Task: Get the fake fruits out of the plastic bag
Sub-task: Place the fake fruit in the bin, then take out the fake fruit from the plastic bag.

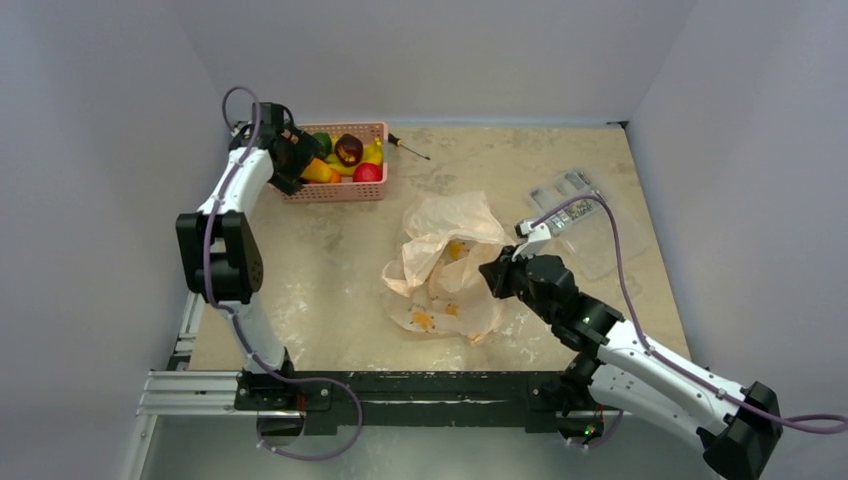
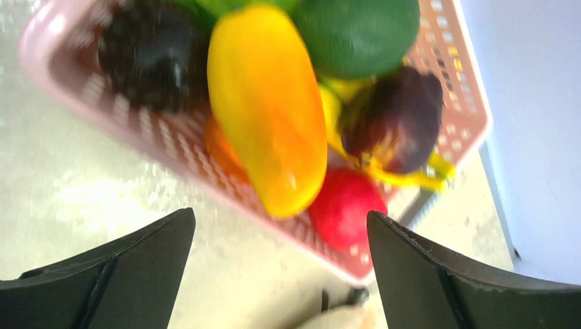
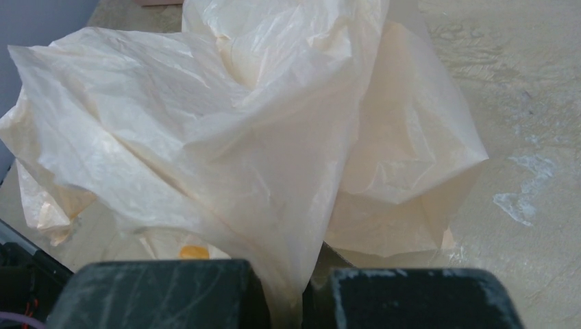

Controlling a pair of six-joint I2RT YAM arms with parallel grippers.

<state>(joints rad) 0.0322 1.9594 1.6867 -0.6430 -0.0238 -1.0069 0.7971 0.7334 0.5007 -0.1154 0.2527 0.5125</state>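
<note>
Seemingly a drop-off is being finished, the left fingers (image 2: pixel 130 271) spread empty over the toy plastic fruits (image 2: pixel 267 110) in the pink lattice basket (image 1: pixel 335 193), the crinkly peach bag (image 1: pixel 445 250) pinched mid-bench (image 1: pixel 540 175) by the right fingers (image 3: pixel 157 295); a reach into it is called for next.

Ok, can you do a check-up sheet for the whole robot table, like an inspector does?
Surface: table is beige, mottled with pale smears.
Job's things: bag lies crumpled mid-table, contents unclear; fruits are piled in the basket.
Clutter: screwdriver beside the basket; clear compartment box of small parts at right.
Grippers: left gripper open and empty over the basket; right gripper shut on the bag.
Cables: purple cables run along both arms.
Surroundings: grey walls on three sides.
</note>
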